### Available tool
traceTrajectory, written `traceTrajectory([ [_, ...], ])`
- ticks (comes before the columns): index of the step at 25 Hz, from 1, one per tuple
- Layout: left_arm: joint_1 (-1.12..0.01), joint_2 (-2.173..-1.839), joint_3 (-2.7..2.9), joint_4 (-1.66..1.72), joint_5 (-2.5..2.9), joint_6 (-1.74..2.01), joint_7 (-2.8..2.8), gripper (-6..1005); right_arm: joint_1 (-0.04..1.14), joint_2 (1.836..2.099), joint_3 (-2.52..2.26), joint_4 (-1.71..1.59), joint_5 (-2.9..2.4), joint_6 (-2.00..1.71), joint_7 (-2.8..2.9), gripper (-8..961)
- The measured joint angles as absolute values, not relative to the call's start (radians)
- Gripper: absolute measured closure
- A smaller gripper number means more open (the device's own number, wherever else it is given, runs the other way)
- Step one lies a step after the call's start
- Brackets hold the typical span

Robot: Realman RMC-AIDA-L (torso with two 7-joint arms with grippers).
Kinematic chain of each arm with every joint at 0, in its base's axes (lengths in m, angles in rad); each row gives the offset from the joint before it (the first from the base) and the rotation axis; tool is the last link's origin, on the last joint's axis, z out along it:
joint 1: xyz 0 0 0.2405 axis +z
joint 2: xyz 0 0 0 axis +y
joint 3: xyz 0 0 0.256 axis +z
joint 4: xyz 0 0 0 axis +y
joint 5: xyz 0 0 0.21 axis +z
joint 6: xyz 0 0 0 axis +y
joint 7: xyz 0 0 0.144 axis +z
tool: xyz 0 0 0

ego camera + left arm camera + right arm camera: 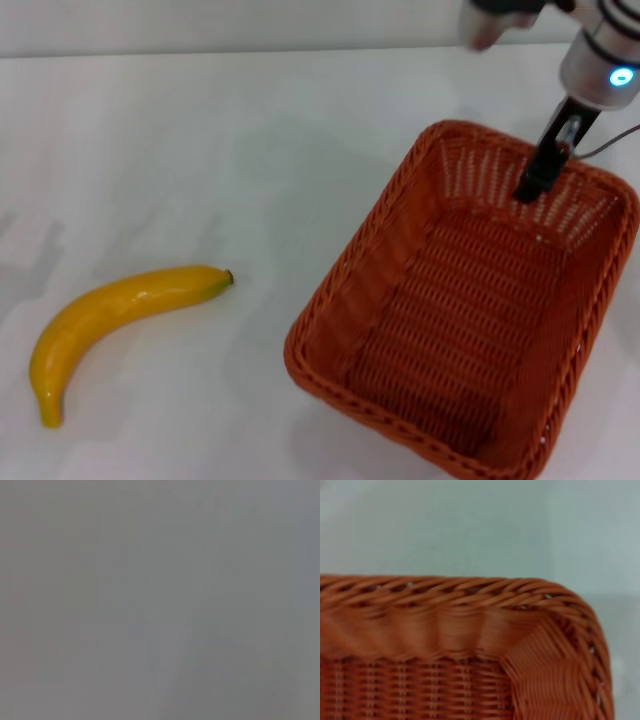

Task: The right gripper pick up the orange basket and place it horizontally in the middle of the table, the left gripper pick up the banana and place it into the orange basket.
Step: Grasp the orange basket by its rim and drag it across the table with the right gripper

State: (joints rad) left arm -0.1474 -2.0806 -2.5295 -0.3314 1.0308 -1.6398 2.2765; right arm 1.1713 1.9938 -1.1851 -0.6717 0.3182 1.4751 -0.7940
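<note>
Orange wicker fills the right half of the head view: the orange basket (pixel 470 310) sits on the table (pixel 250 150), open side up, turned at a slant so that one corner points toward the robot and its long sides run diagonally. Its braided rim and woven floor are bare inside.

Over the basket's far end the right gripper (pixel 545 170) comes down from the upper right, below the silver-grey wrist with its glowing blue ring. One black finger reaches inside the basket, just against the inner face of the far wall near the rim. Whether a second finger stands outside that wall does not show, so I cannot tell if the jaws are apart or pinched on the wicker.

From the right wrist camera, a rounded corner of the orange basket (pixel 470 645) lies close below, with the braided rim curving round it and the white table (pixel 470 525) beyond. None of that arm's own fingers appear there.

Well apart from the basket, on the robot's left, the banana (pixel 115 315) lies flat on the table, its dark tip pointing toward the basket and its stem end nearer the robot. Nothing touches it.

No part of the left gripper appears in the head view, and its wrist camera shows only a plain grey surface
</note>
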Motion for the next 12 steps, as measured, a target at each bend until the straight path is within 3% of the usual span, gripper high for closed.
traceTrajectory([
  [7, -0.146, -2.077, -2.53, -0.331, 1.031, -1.64, 2.276, 310, 1.134, 1.944, -0.962, -0.693, 0.296, 1.531, -0.661, 747],
  [12, -0.144, -2.075, -2.53, -0.338, 1.031, -1.64, 2.276, 309, 1.056, 1.94, -0.911, -0.799, 0.305, 1.588, -0.578, 765],
])
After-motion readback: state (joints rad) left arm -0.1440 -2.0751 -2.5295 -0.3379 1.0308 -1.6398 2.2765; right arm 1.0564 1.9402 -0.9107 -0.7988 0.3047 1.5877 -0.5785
